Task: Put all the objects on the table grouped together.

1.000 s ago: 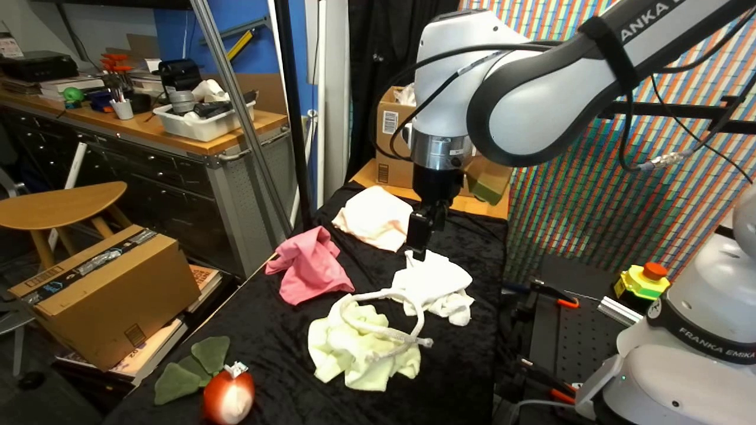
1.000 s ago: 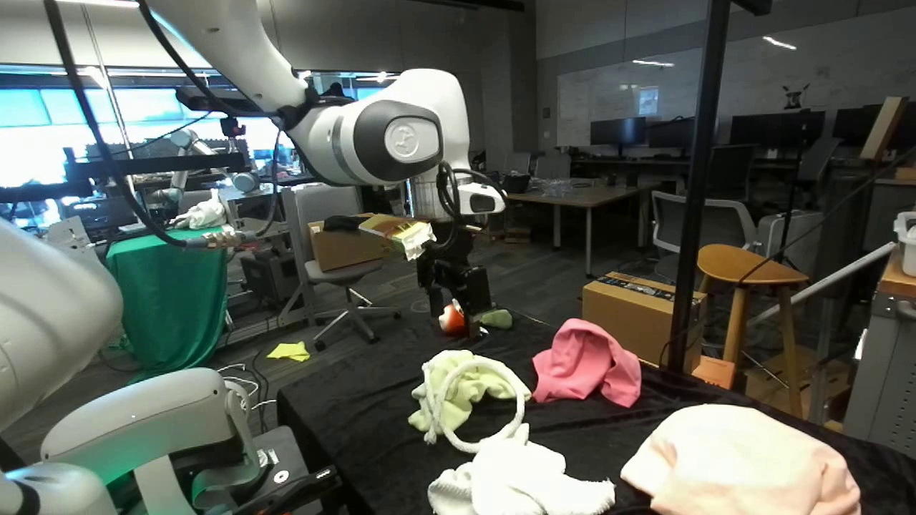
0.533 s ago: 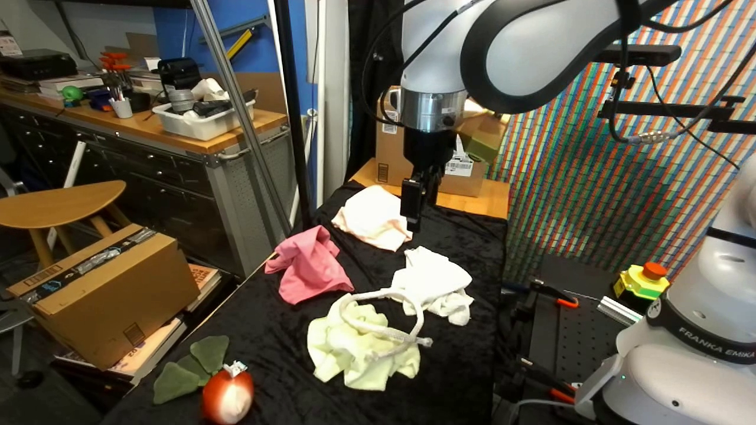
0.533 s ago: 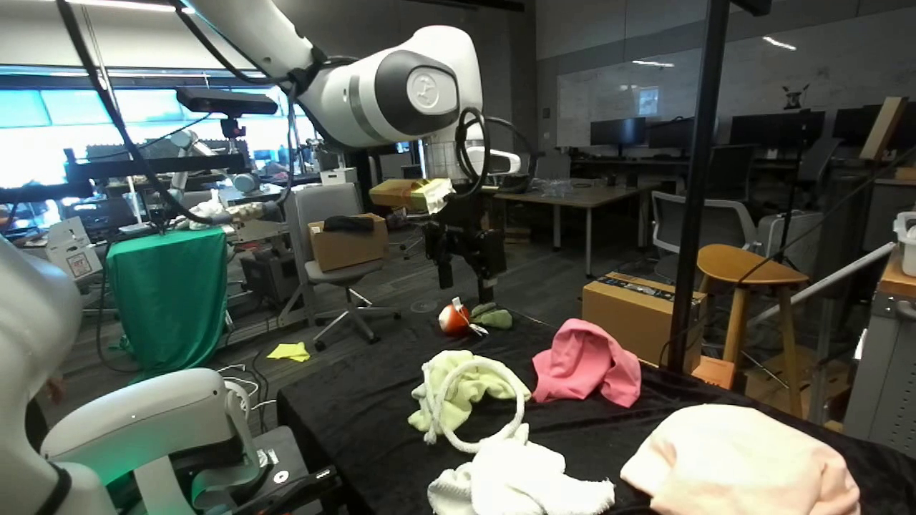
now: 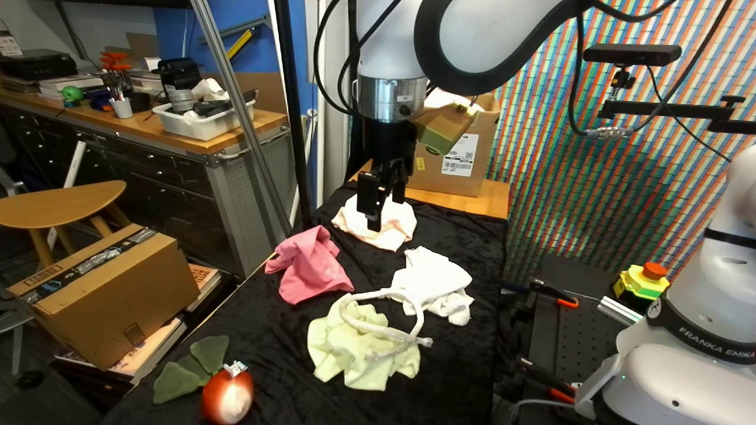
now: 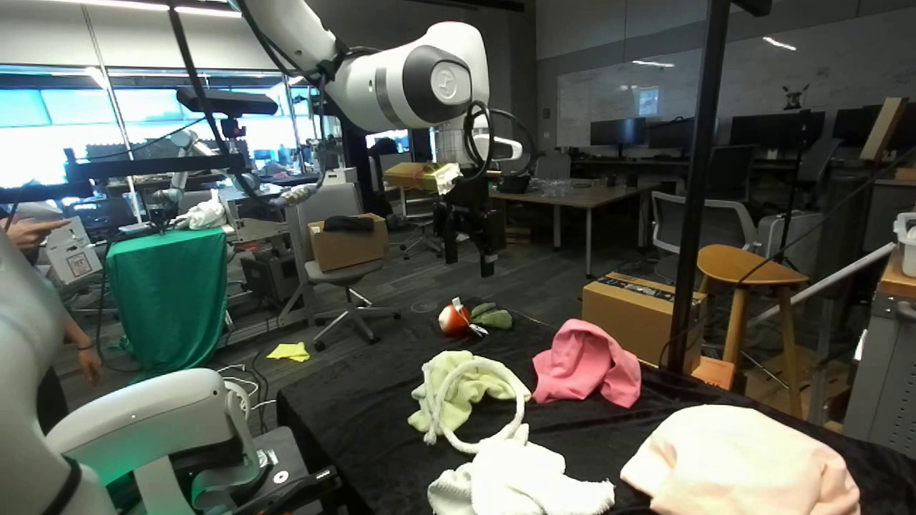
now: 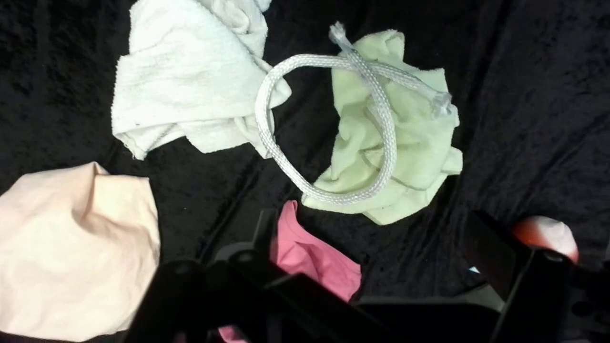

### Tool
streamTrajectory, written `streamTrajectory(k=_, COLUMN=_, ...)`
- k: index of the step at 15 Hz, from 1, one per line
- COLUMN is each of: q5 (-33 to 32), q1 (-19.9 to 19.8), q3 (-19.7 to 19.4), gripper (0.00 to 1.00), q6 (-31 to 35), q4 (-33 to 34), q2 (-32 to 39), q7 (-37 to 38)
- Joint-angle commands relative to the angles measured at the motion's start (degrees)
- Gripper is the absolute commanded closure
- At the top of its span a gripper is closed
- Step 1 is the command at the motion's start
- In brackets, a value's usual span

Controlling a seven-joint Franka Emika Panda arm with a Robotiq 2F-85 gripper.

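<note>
Likely part-grouped: in an exterior view, pink rag [image 5: 312,270] apart, 11 o'clock of pale-green rag [image 5: 349,347]. Gripper [image 6: 469,262] spread, empty.

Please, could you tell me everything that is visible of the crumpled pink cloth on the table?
The crumpled pink cloth looks soft, matte and plain. It lies loosely heaped near one edge of the black fabric-covered table. In both exterior views, one part rises to a peak, with folds below. Only the table appears to touch it; the crumpled pale green cloth nearby lies apart. In the wrist view, the black gripper hides part of it.
</note>
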Motion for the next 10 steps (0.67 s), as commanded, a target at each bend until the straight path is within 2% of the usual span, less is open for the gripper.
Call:
streamTrajectory(k=1, q5=-1.49, q1=3.28, q3=-1.54, gripper=0.0, q6=-2.96, q4=7.99, q2=6.22, q7=2.87)
streamTrajectory(k=7, q5=-6.01, q1=7.57, q3=-2.07, gripper=0.0, q6=-9.45, q4=19.89, q2=15.63, q7=1.98)
streamTrajectory(k=10, q5=-8.13, q1=10.18, q3=-2.13, gripper=0.0, q6=-10.08, q4=25.38, q2=20.52, q7=1.48)
